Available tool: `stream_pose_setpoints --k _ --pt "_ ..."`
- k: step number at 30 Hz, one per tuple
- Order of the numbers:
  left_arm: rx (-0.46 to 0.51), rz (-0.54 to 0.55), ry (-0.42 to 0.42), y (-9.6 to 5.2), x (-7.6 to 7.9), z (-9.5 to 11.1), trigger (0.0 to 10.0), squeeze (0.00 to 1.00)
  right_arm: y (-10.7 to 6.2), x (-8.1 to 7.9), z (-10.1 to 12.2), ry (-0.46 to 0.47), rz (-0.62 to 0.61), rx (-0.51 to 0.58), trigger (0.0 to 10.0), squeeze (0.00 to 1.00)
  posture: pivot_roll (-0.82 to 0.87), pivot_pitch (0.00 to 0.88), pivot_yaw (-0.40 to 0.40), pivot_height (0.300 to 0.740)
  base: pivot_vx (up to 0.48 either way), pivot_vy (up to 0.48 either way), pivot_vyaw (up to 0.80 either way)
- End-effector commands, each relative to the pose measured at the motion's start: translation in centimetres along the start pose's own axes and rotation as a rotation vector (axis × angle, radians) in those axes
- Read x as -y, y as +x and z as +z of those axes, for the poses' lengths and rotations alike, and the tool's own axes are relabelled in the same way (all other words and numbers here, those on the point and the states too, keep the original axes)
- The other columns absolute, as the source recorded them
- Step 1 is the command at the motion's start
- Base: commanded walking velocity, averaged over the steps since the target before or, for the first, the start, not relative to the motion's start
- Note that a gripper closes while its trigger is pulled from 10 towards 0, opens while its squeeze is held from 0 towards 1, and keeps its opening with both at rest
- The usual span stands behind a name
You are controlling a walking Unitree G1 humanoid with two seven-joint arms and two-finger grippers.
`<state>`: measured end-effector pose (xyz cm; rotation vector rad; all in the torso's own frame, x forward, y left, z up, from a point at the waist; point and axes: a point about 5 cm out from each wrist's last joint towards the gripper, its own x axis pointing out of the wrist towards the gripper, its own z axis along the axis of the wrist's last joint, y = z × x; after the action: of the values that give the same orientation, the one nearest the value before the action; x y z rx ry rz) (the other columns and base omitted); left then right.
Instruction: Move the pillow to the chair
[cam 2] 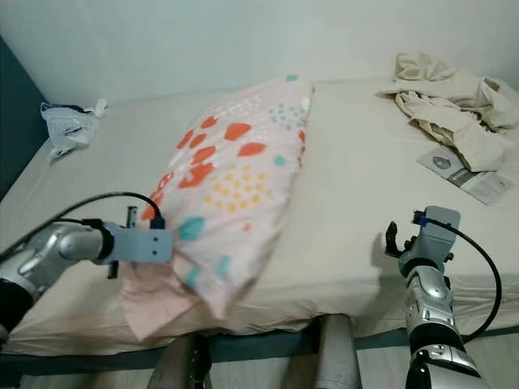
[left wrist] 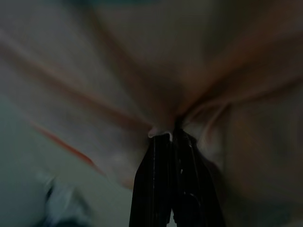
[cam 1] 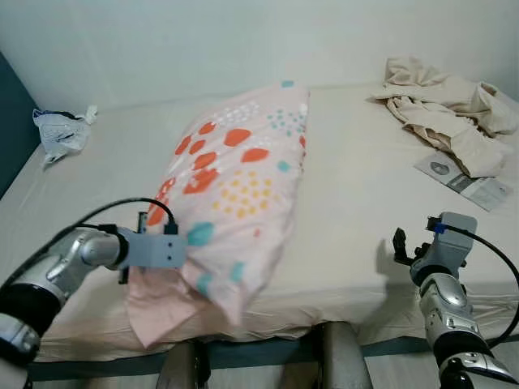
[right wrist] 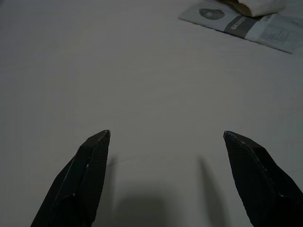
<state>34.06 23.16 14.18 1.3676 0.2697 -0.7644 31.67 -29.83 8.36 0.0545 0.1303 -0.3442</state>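
Your pillow point(cam 1: 235, 174) lies lengthwise on the bed point(cam 1: 349, 203), its near end hanging past the front edge. It is a soft, plump oblong in pale pink cloth, printed with orange-red blobs, yellow dots and teal spots and patches. The loose near corner of the case droops in a wrinkled flap over the mattress edge.

Your left claw point(left wrist: 173, 135) is at that near left corner. In the left wrist view its two black fingers are pressed together with pink cloth bunched and creased between the tips, so it is pinching the pillow. The grey wrist block and black cable sit just beside the pillow's side.

Your right claw point(right wrist: 165, 135) hovers over bare sheet near the front right of the bed, well apart from the pillow, fingers spread wide with nothing between them.

Around it you have a smooth cream sheet. At the far left lies a crumpled clear plastic bag point(cam 1: 58, 130). At the far right sits a heap of rumpled beige cloth point(cam 1: 454, 105), with a printed grey-and-white leaflet point(cam 1: 466, 180) just in front of it. A plain pale wall point(cam 1: 243, 40) runs behind the bed, and a dark teal panel point(cam 1: 12, 121) stands at its left.
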Motion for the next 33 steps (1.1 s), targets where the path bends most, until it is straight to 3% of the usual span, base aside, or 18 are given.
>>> stream_pose_setpoints --k 1,4,7,8,12,18,24,27,28,29,30,31,32,33 --pt "-0.148 0.074 -0.028 -1.6 -1.2 -2.9 0.0 0.0 -0.3 -0.4 -0.9 0.017 0.001 -0.023 10.0 0.0 0.08 0.129 0.046 0.581 0.0 0.0 0.0" --pt "-0.191 0.108 -0.036 -2.0 -1.8 -3.8 0.0 0.0 -0.2 -0.6 -0.9 0.017 0.005 -0.021 10.0 0.0 0.08 0.133 0.046 0.581 0.0 0.0 0.0" --pt "-0.232 0.253 -0.039 -3.1 -4.0 -4.9 0.0 0.0 -0.3 -0.5 -0.8 0.018 0.003 -0.017 10.0 0.0 0.07 0.134 0.048 0.581 0.0 0.0 0.0" --pt "-0.232 0.253 -0.039 -3.1 -4.0 -4.9 0.0 0.0 -0.3 -0.5 -0.8 0.018 0.003 -0.017 10.0 0.0 0.07 0.134 0.048 0.581 0.0 0.0 0.0" --pt "-0.207 0.51 -0.016 -5.6 -8.0 -5.1 0.0 0.0 -0.4 0.0 -0.8 0.015 -0.011 -0.015 10.0 0.0 0.07 0.136 0.049 0.581 0.0 0.0 0.0" --pt "-0.158 0.703 -0.036 -8.2 -10.9 -5.1 0.0 0.0 -0.4 0.0 -0.9 0.017 -0.014 -0.018 10.0 0.0 0.07 0.139 0.048 0.581 0.0 0.0 0.0" --pt "-0.174 0.812 -0.047 -9.8 -12.0 -5.7 0.0 0.0 -0.4 -0.1 -0.9 0.019 -0.014 -0.018 10.0 0.0 0.07 0.14 0.048 0.581 0.0 0.0 0.0" --pt "-0.245 0.823 -0.04 -10.6 -11.7 -7.1 0.0 0.0 -0.4 -0.1 -1.0 0.019 -0.013 -0.019 10.0 0.0 0.07 0.138 0.047 0.581 0.0 0.0 0.0" --pt "-0.259 0.797 -0.052 -10.4 -11.2 -7.4 3.6 0.0 -0.4 -0.1 -1.0 0.019 -0.011 -0.021 10.0 0.0 0.08 0.137 0.045 0.581 0.0 0.0 0.0" --pt "-0.264 0.774 -0.071 -10.0 -10.7 -7.6 10.0 0.0 -0.5 -0.2 -1.1 0.019 -0.01 -0.023 10.0 0.0 0.08 0.137 0.045 0.581 0.0 0.0 0.0" --pt "-0.264 0.774 -0.071 -10.0 -10.7 -7.6 10.0 0.0 -0.5 -0.2 -1.1 0.019 -0.01 -0.023 10.0 0.0 0.08 0.137 0.045 0.581 0.0 0.0 0.0" --pt "-0.254 0.717 -0.152 -9.1 -9.6 -7.9 10.0 0.0 -0.5 -0.3 -1.2 0.02 -0.007 -0.027 10.0 0.0 0.08 0.137 0.045 0.581 0.0 0.0 0.0" --pt "-0.248 0.708 -0.172 -8.9 -9.4 -8.0 10.0 0.0 -0.5 -0.4 -1.3 0.02 -0.006 -0.028 10.0 0.0 0.08 0.137 0.045 0.581 0.0 0.0 0.0" --pt "-0.229 0.691 -0.244 -8.3 -8.8 -8.0 10.0 1.0 -0.5 -0.4 -1.3 0.02 -0.005 -0.03 10.0 0.0 0.08 0.137 0.045 0.581 0.0 0.0 0.0"
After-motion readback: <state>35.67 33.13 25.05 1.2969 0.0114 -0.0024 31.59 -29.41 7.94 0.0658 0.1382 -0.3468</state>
